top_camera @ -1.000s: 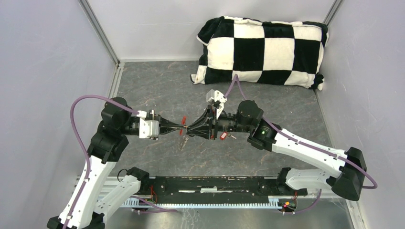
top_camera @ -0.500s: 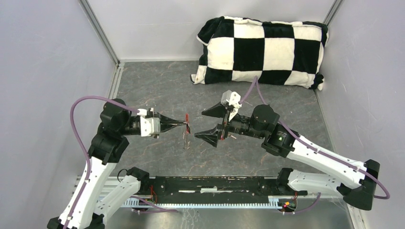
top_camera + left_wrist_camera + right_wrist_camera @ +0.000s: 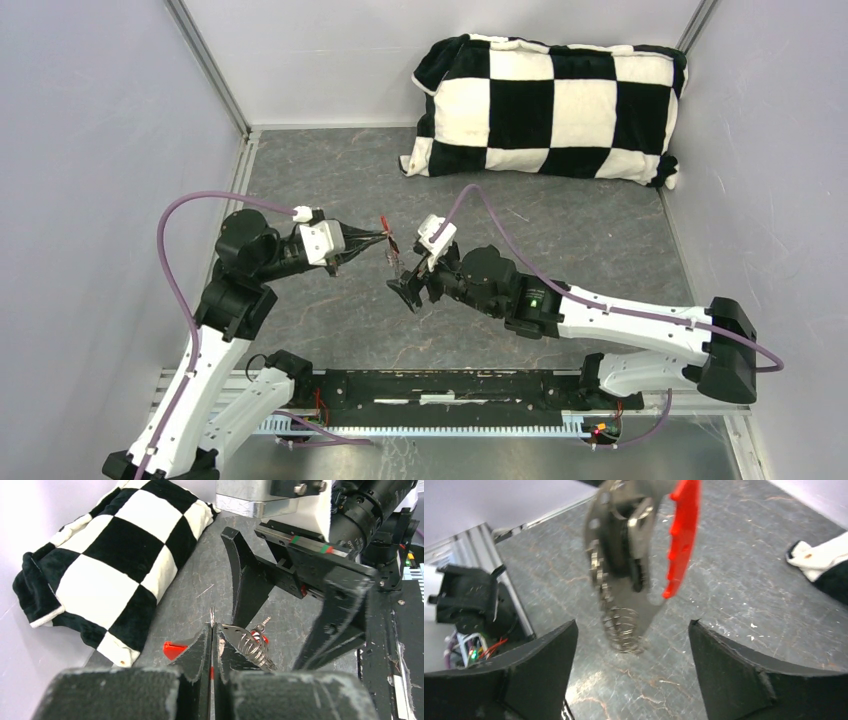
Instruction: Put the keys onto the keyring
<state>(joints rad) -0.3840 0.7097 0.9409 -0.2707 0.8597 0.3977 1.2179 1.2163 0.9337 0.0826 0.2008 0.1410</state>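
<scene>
My left gripper (image 3: 384,238) is shut on a thin metal edge of the keyring (image 3: 394,258), which hangs from its tips above the table. The left wrist view has the fingers (image 3: 202,645) pressed together, the silver rings (image 3: 252,646) just to their right and a red fob (image 3: 172,650) to their left. A small red-headed key (image 3: 261,636) peeks out behind the rings; I cannot tell whether it hangs on them. My right gripper (image 3: 408,283) is open just below and right of the keyring. In its own view the rings (image 3: 624,630) and red fob (image 3: 684,535) dangle in front of the spread fingers (image 3: 544,670), untouched.
A black-and-white checkered pillow (image 3: 545,105) lies against the back wall. Grey walls close in the marbled table (image 3: 330,180) on three sides. A black rail (image 3: 450,385) runs along the near edge between the arm bases.
The right gripper opened, let go of the keyring, pulled back to the right, then swung in low under it. The left gripper kept its hold and moved slightly toward the back wall.
</scene>
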